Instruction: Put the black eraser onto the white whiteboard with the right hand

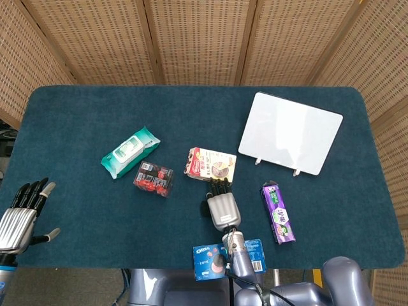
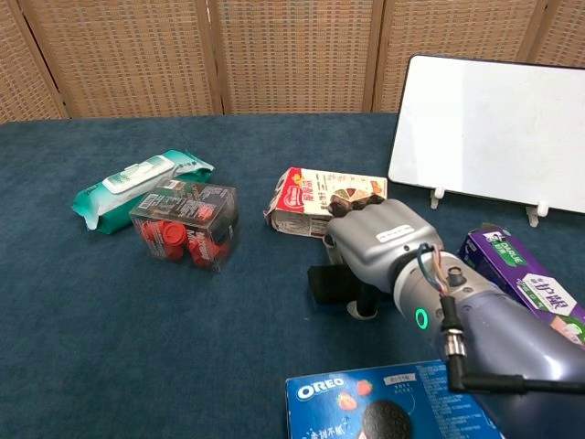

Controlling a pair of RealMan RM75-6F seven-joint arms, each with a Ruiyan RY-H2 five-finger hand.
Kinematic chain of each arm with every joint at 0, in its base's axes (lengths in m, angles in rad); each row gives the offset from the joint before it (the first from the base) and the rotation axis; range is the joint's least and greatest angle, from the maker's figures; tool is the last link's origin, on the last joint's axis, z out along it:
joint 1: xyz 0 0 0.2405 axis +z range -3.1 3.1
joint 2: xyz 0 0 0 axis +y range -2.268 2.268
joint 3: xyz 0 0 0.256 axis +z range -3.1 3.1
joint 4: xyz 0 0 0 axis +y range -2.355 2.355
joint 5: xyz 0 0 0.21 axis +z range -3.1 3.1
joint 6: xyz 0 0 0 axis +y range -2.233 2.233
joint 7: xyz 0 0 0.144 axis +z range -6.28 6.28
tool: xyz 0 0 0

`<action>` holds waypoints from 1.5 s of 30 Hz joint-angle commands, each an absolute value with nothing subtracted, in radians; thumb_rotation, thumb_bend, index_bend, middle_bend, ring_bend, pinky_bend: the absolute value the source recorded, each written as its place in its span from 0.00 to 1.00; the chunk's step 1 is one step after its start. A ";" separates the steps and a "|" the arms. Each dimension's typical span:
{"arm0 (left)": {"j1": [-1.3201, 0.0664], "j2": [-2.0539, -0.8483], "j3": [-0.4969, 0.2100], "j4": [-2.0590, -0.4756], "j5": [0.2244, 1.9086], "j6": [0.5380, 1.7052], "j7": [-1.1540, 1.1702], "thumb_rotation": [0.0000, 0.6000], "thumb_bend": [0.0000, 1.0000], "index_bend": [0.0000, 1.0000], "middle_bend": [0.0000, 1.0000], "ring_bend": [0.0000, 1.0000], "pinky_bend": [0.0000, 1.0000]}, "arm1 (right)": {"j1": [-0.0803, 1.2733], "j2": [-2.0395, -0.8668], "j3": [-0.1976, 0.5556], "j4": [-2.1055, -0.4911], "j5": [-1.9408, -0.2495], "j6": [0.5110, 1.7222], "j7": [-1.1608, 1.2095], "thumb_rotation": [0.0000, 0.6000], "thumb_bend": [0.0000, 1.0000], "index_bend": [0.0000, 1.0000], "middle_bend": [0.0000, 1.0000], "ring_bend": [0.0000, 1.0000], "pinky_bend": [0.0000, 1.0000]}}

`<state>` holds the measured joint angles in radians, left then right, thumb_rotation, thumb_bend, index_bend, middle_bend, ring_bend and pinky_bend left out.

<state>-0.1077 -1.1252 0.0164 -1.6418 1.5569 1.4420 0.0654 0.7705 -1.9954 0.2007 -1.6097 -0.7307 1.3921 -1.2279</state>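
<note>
Eraser (image 2: 331, 284) work comes first: we see the black eraser lying on the blue counter (image 1: 76, 115), just in front of the snack box (image 2: 324, 201) and directly under our right hand (image 2: 379, 242). Its fingers curl down over the block, but we cannot tell whether they have truly closed on it, since the palm hides the contact. We judge the eraser light, fairly stiff and felt-backed, so not slippery; taking it across its short sides near the middle should keep it level. The white whiteboard (image 1: 290, 132) sits well apart, toward the far right, propped on small feet, so a gentle set-down seems wise. Our left hand (image 1: 19, 210) hangs off the counter's near-left edge, holding nothing, fingers loosely extended.
</note>
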 commanded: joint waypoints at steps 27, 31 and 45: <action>-0.106 -1.132 0.018 -1.641 1.556 1.443 0.081 1.00 0.14 0.00 0.00 0.00 0.00 | 0.758 -1.809 0.247 -1.827 -0.875 1.541 -1.255 1.00 0.34 0.41 0.00 0.00 0.00; -0.104 -1.132 0.015 -1.641 1.554 1.449 0.081 1.00 0.14 0.00 0.00 0.00 0.00 | 0.759 -1.768 0.270 -1.817 -0.891 1.520 -1.216 1.00 0.34 0.42 0.00 0.00 0.00; -0.099 -1.128 -0.002 -1.643 1.530 1.461 0.085 1.00 0.14 0.00 0.00 0.00 0.00 | 0.812 -1.723 0.386 -1.598 -0.843 1.358 -1.033 1.00 0.34 0.42 0.00 0.00 0.00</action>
